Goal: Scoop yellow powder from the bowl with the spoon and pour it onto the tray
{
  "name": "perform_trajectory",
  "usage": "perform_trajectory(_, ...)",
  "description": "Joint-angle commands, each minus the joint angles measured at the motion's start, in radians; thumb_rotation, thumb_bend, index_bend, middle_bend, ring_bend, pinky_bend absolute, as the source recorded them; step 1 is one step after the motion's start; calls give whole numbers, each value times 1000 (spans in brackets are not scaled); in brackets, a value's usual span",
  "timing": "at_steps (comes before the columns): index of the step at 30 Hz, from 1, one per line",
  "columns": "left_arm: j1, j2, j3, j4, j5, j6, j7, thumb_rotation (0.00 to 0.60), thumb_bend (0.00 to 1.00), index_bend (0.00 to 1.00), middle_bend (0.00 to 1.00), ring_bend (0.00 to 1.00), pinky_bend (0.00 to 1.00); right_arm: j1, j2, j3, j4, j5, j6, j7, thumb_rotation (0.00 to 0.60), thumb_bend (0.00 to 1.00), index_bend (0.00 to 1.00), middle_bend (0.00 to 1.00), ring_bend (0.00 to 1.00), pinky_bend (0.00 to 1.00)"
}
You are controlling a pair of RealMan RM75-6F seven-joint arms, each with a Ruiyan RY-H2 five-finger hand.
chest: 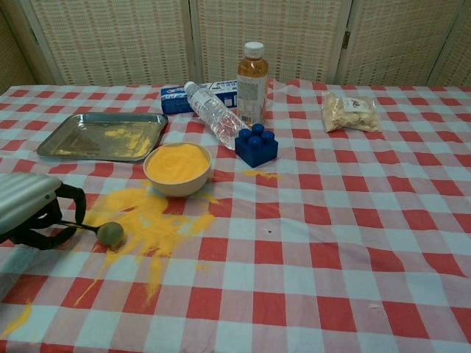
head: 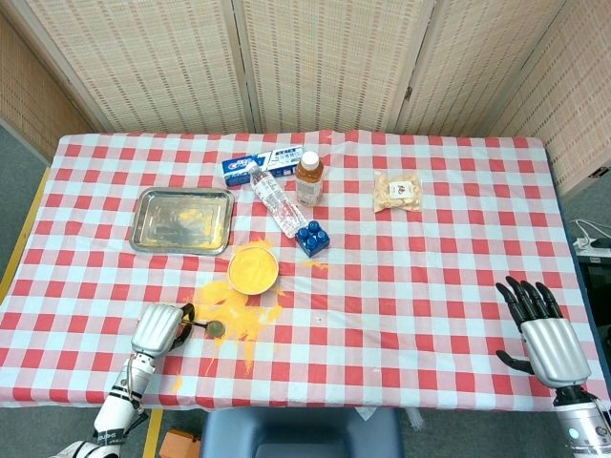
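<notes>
A white bowl (head: 253, 270) (chest: 178, 168) full of yellow powder stands at the table's middle left. Behind it to the left lies the metal tray (head: 182, 220) (chest: 101, 137) with a little yellow powder in it. My left hand (head: 158, 329) (chest: 29, 208) holds the spoon's thin handle at the front left. The spoon (head: 206, 328) (chest: 105, 233) has its small round bowl over the spilled yellow powder (head: 239, 310) (chest: 147, 218) on the cloth. My right hand (head: 544, 334) hovers at the front right with fingers spread, holding nothing.
Behind the bowl are a lying water bottle (head: 277, 202) (chest: 213, 113), an upright juice bottle (head: 307, 178) (chest: 252, 73), a blue block (head: 312, 238) (chest: 256, 146), a toothpaste box (head: 260, 163) and a snack bag (head: 397, 192) (chest: 350, 112).
</notes>
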Motion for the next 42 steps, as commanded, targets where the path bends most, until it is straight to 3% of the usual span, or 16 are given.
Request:
perform_trajectory(1, 0, 22, -13, -35, 7, 18, -7, 600, 443, 587, 1000, 1000, 1000, 0, 1, -1, -1, -2, 1, 2, 600, 0, 0, 0, 0, 0)
perform_trajectory(6, -28, 71, -67, -152, 0, 33, 20, 600, 443, 587, 1000, 1000, 1000, 0, 4, 0, 0, -1, 0, 9, 600, 0, 0, 0, 0, 0)
perform_trajectory(13, -128, 69, -177, -286, -80, -18, 216, 600, 440, 579, 1000, 1000, 1000, 2, 9, 9, -2, 20, -5, 18, 600, 0, 0, 0, 0, 0)
perform_trajectory(22, -270, -49, -260, -172, -244, -104, 420, 600, 442, 568, 1000, 1000, 1000, 10, 9, 24, 3, 57, -28, 18, 600, 0, 0, 0, 0, 0)
perform_trajectory(28, -312, -90, -282, -65, -313, -121, 433, 600, 440, 563, 1000, 1000, 1000, 6, 12, 24, 4, 55, -18, 19, 600, 0, 0, 0, 0, 0)
perform_trajectory(35, -328, -104, -260, -16, -363, -134, 452, 600, 440, 532, 1000, 1000, 1000, -1, 7, 20, 1, 44, -2, 7, 600, 0, 0, 0, 0, 0)
perform_trajectory(42, -350, -128, -234, -6, -397, -145, 483, 600, 439, 386, 1000, 1000, 1000, -10, 13, 20, -3, 35, 17, 9, 600, 0, 0, 0, 0, 0)
